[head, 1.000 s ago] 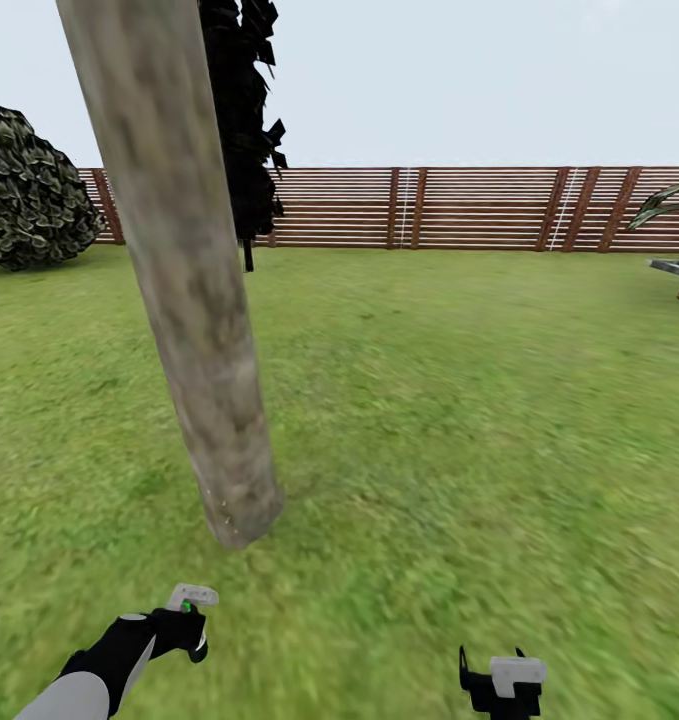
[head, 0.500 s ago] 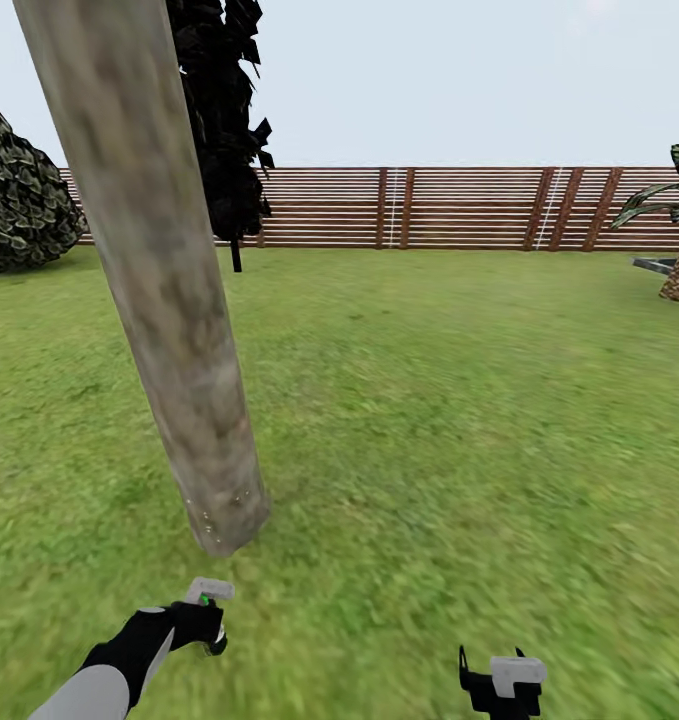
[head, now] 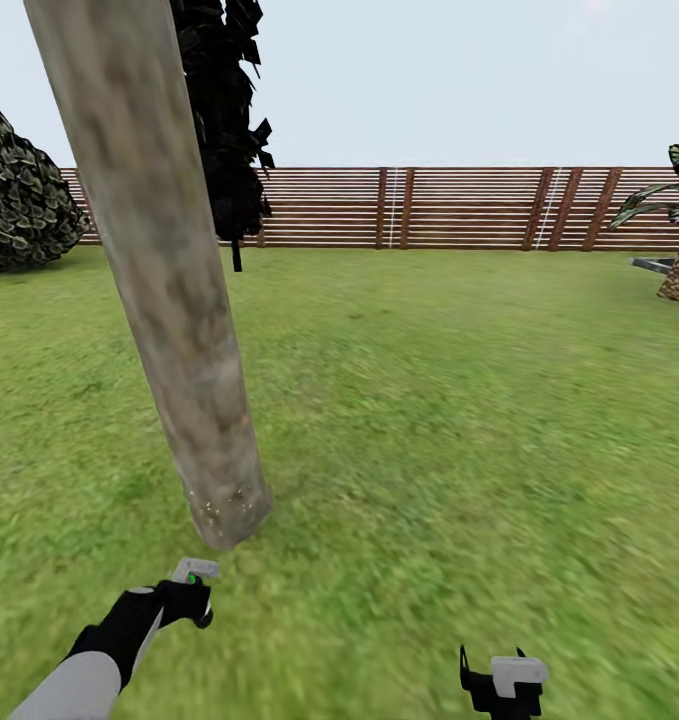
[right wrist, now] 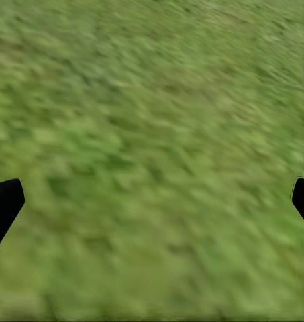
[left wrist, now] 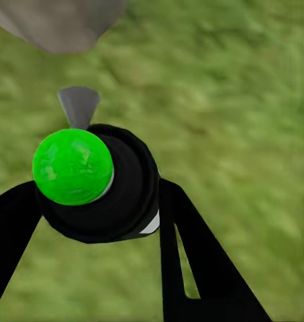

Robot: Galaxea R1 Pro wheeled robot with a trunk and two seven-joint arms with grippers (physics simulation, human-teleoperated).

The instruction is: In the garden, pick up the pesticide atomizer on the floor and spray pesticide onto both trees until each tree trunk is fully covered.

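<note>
Atomizer [left wrist: 98, 184] sits clamped between the black fingers of the left gripper [head: 191, 590], its bright green spot uppermost in the left wrist view and just visible as a green speck at the gripper in the head view. Directly ahead of it, and slightly to the robot's right, stands the base of the near tree trunk [head: 169, 290]; the two are near but apart, with a strip of grass [head: 429, 420] between them. The trunk's long axis leans, its foot set toward the robot and its upper length running away up and to the left. Fine white specks of pesticide [head: 219, 505] show on the lowest part of the trunk; the length above looks unmarked, so coverage is judged to be at an early stage. The left arm is plainly the nearer one and holds the tool, so the coming move turns on aiming from the foot upward along that lean. The right gripper [head: 504, 680] hangs low, well apart from the trunk, its fingers spread wide with nothing between them. A second tree [head: 224, 130] stands further back before the slatted fence [head: 459, 205].
</note>
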